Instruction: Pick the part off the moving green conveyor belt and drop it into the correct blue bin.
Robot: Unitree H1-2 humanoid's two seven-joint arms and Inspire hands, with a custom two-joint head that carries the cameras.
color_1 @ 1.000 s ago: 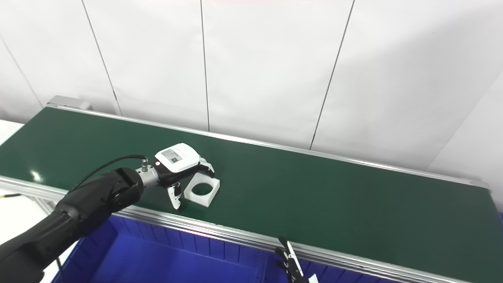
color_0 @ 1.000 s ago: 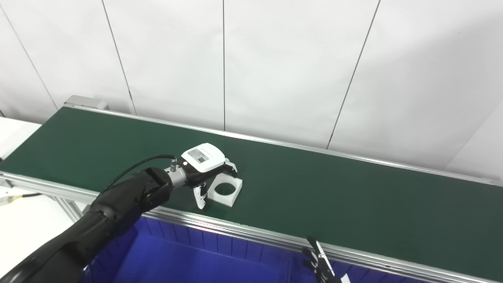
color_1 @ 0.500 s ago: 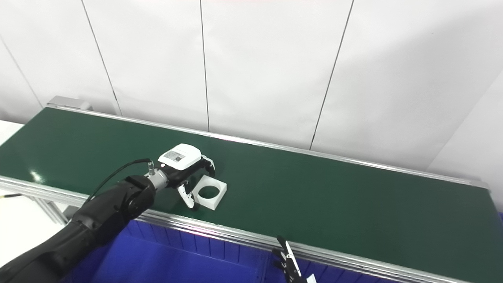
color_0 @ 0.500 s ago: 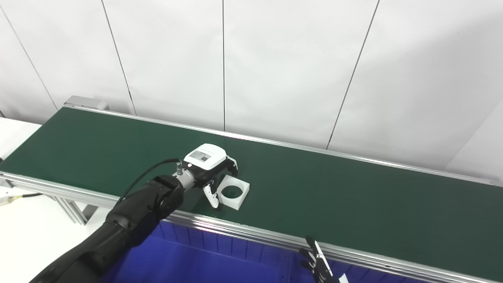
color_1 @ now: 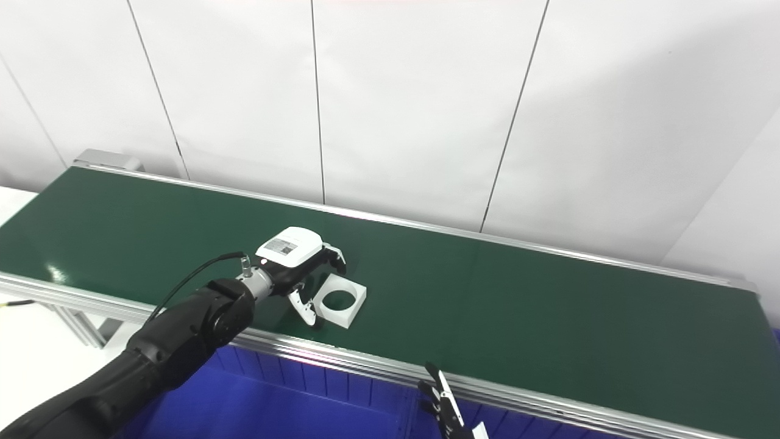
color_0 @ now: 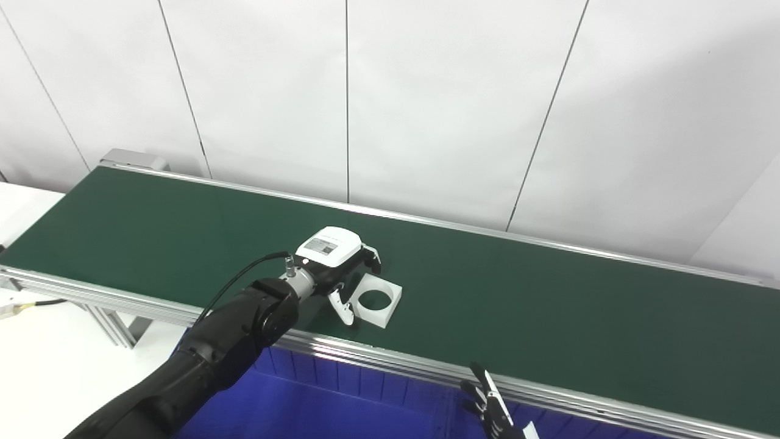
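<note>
The part [color_0: 380,300] is a flat white square block with a round hole, lying on the green conveyor belt [color_0: 548,305] near its front edge. My left hand [color_0: 338,268] hovers at the part's left side with its fingers spread around that edge, open, not gripping it. The thumb [color_0: 344,310] points down at the part's near left corner. Only the fingertips of my right hand [color_0: 490,408] show at the bottom edge, below the belt's front rail, spread apart and holding nothing.
A blue bin [color_0: 317,408] with ribbed walls sits below the belt's front rail [color_0: 390,356]. White wall panels stand behind the belt. A white table surface [color_0: 36,360] lies at the lower left.
The part has ridden the belt to the right, and my left hand has followed it rightward, staying at its left edge. The right hand has barely shifted.
</note>
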